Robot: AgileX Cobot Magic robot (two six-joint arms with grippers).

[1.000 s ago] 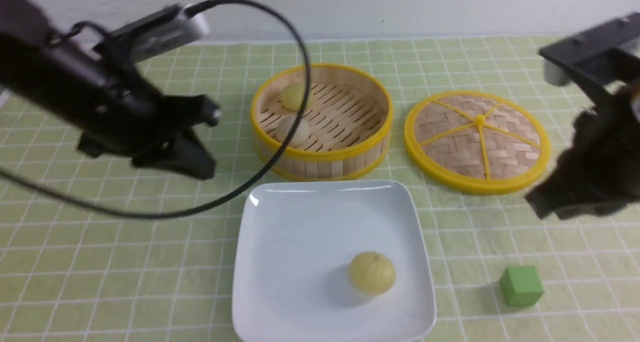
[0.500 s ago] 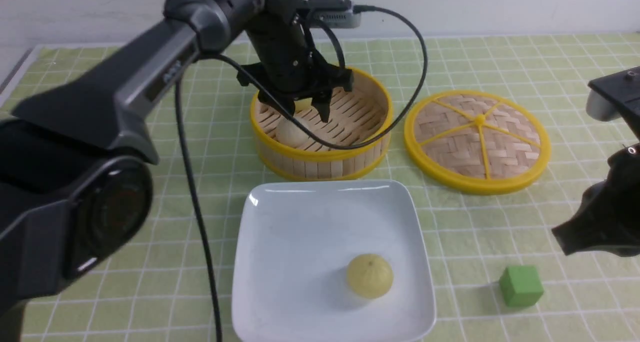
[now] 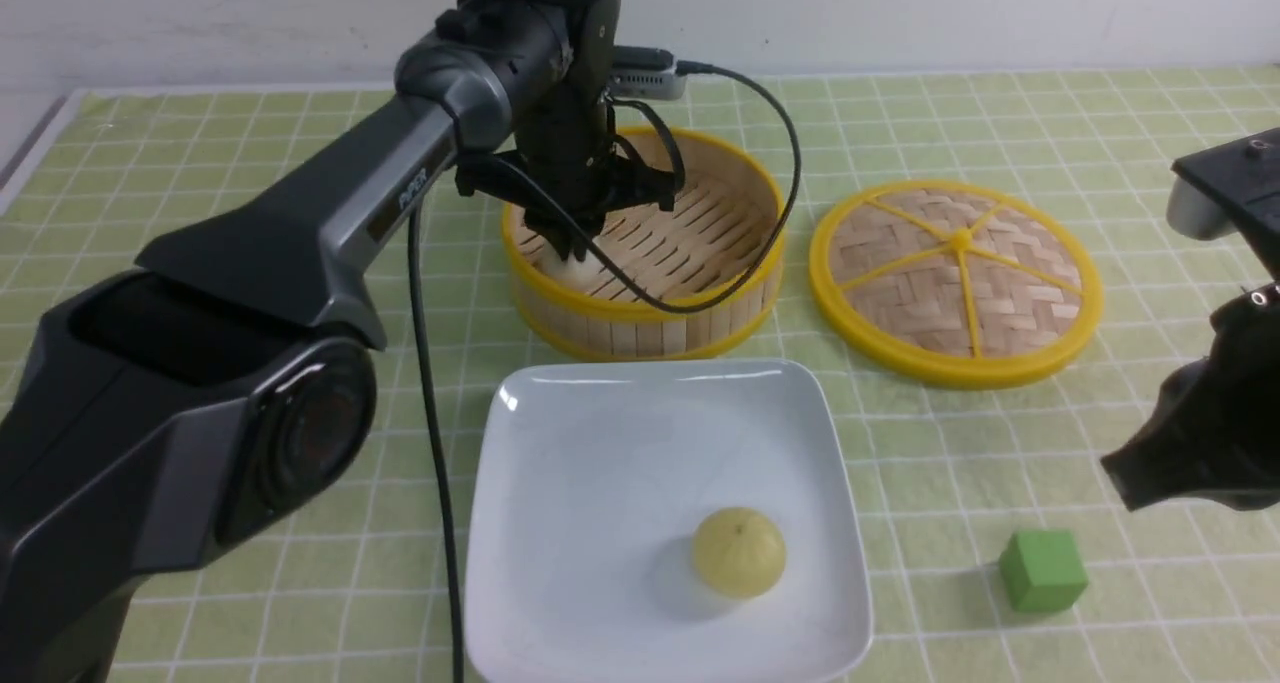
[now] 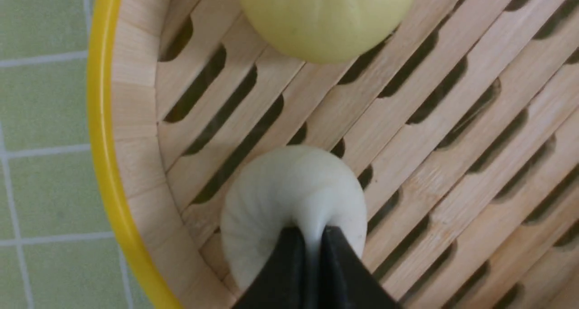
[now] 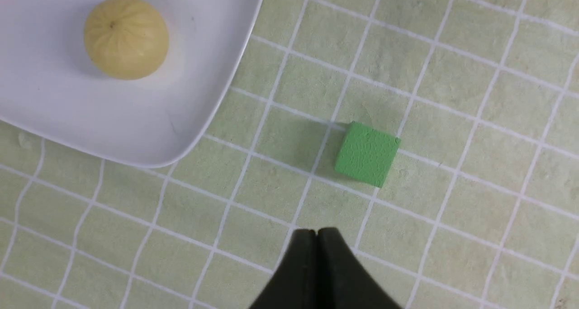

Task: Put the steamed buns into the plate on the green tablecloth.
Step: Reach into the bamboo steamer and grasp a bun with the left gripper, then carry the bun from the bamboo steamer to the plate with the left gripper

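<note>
Your left gripper is in the steamer basket by its left wall, jaws pinching what looks like the off-white bun's top fold, with a pale yellow bun near it. The plated bun sits toward the plate's near right corner. Your right gripper, jaws pressed together, hangs over the green tablecloth near the green cube

Green white-gridded tablecloth — white plate

End effector tight on white bun
</note>
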